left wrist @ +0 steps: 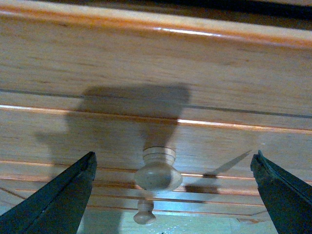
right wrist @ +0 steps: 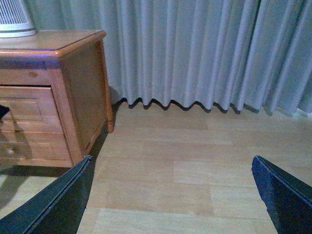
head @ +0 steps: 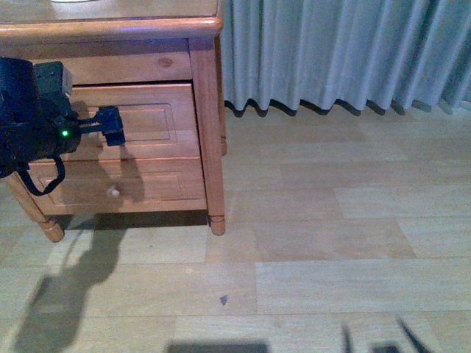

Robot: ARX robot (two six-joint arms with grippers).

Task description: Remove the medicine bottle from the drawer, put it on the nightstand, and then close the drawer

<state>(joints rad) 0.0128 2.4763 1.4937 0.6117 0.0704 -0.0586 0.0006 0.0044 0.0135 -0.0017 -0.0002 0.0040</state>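
Left gripper [left wrist: 173, 157] hangs wide open before the upper drawer [head: 158, 110], its dark fingers [left wrist: 63, 195] spread either side of the round knob [left wrist: 158, 173] and holding nothing. That spread looks chosen so the jaws can close round the knob and pull. Right gripper [right wrist: 171, 161] is just as wide open and empty, aimed at bare floor [right wrist: 195, 165] and curtain [right wrist: 195, 53]. I judge it is parked clear of the work.

Nightstand [head: 207, 110] fills the upper left of the front view, and the left arm [head: 29, 125] reaches in from the left edge at drawer height. The upper drawer sits flush with the frame, shut as far as I can tell, so the opening step is not yet done. The lower drawer [head: 165, 184] beneath is shut too. The knob lies centred between the fingers, apart from both as far as the wrist view shows, which suits a straight approach. The medicine bottle shows in no view, and presumably it lies inside the shut drawer.
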